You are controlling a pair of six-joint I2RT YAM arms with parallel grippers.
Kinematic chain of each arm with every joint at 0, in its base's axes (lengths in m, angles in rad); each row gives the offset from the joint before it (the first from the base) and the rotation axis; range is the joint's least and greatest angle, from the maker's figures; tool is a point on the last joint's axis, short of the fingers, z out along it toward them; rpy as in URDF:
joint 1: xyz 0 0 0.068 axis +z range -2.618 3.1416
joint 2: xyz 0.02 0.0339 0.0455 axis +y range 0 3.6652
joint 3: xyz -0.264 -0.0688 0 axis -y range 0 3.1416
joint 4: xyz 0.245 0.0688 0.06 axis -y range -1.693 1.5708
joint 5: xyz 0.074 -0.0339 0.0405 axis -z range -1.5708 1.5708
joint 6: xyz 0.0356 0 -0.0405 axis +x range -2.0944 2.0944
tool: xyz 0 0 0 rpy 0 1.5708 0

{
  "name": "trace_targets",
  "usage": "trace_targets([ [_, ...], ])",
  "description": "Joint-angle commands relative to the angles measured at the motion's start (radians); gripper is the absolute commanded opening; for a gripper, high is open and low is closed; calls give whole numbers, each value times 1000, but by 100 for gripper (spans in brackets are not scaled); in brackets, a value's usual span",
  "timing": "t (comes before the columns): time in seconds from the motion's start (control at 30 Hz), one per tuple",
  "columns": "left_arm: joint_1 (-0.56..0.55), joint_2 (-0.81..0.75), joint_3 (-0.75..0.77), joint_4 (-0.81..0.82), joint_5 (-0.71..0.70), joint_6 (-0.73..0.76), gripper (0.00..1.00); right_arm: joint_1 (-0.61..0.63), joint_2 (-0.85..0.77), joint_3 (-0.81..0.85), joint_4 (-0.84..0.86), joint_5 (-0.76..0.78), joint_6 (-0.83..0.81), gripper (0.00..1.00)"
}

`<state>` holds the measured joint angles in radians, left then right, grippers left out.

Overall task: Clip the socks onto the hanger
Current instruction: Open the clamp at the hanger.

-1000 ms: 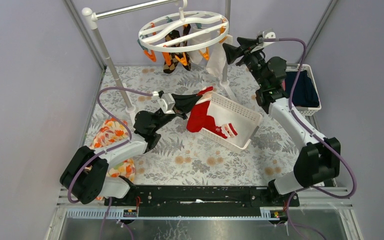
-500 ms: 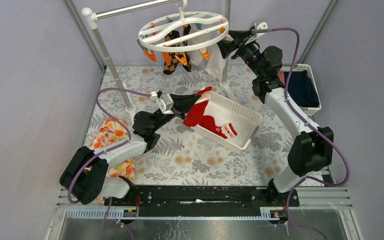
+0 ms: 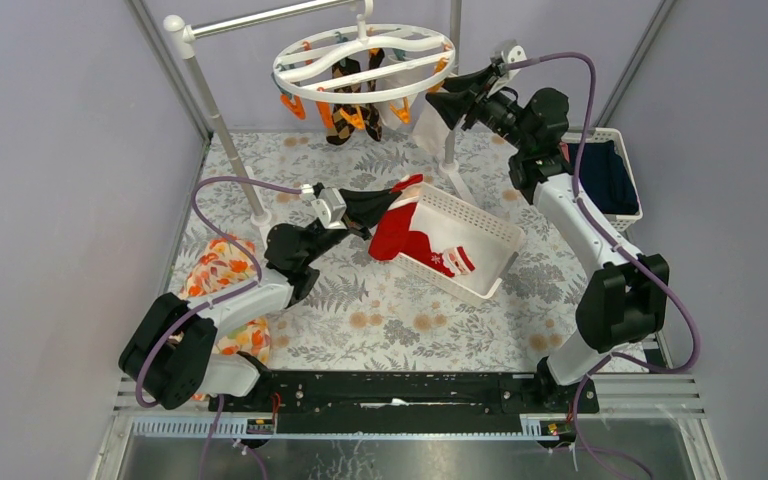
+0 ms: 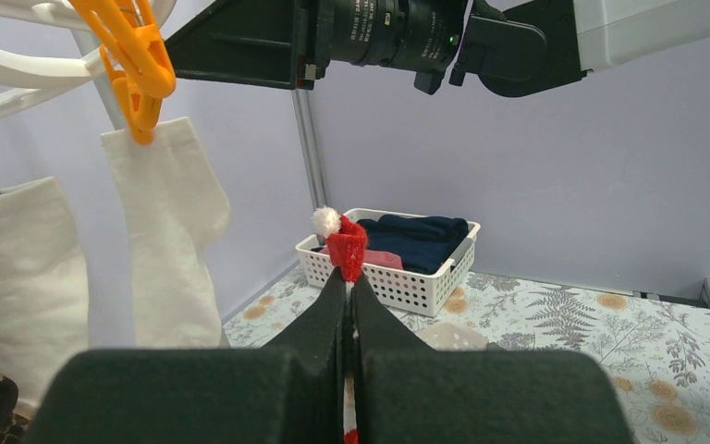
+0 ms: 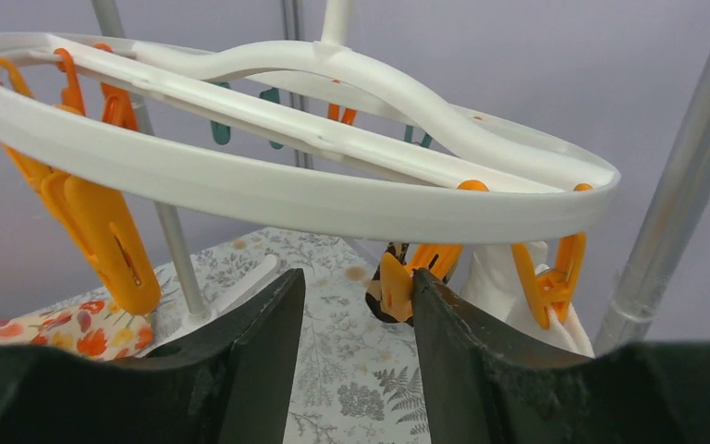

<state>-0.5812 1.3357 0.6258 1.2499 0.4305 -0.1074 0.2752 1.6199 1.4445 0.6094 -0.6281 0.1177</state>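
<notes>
Here, red sock [image 4: 347, 248] w/ white pom-pom pinched in L gripper [image 4: 348, 279].

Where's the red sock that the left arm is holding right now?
Top view, centre: the red sock hangs from the shut left gripper, draping over the left end of the white slatted plastic basket.

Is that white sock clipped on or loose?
Clipped on: an orange clothespin pinches the white sock at its top; it dangles from the hanger.
</notes>
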Motion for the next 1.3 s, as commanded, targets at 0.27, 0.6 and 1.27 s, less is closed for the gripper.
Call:
trace_targets([
  [0.27,15,-10,-12,79,11,-11,0,-65,25,54,198,-231,229,48],
  [0.6,20,-3,-9,83,16,-18,0,-64,54,62,345,-342,395,46],
  [1.27,30,2,-11,92,24,-26,0,-116,144,56,698,-574,503,77],
])
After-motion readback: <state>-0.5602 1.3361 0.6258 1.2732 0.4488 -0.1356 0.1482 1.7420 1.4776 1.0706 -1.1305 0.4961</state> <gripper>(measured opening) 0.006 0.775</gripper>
